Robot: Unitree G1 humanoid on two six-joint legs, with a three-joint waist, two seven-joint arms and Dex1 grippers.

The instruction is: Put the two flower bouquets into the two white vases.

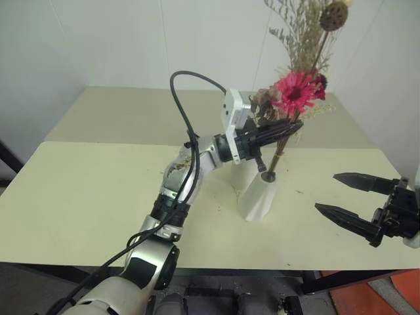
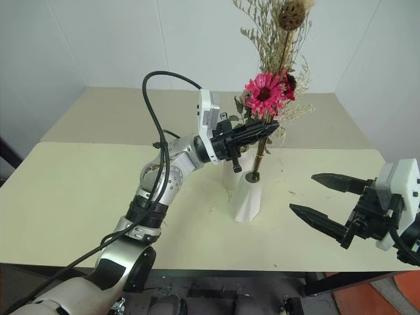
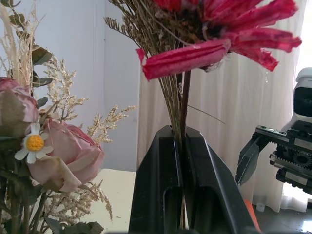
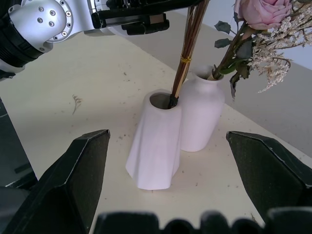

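The slim bouquet, with its bright pink daisy-like flower, dried grasses and brown seed ball, stands nearly upright. My left gripper is shut on its stems just below the flower. The stem ends sit in the mouth of the faceted cone vase. Directly behind that vase, touching or almost touching it, is the rounded bottle vase, which holds the bushy bouquet of pale pink roses and cream sprigs. My right gripper hovers open to the right of the vases, holding nothing.
The vases stand on a cream table made of two tops joined by a seam, with white walls close behind. Small bits of dried plant lie scattered around the vases. The table's near edge runs just under my right gripper.
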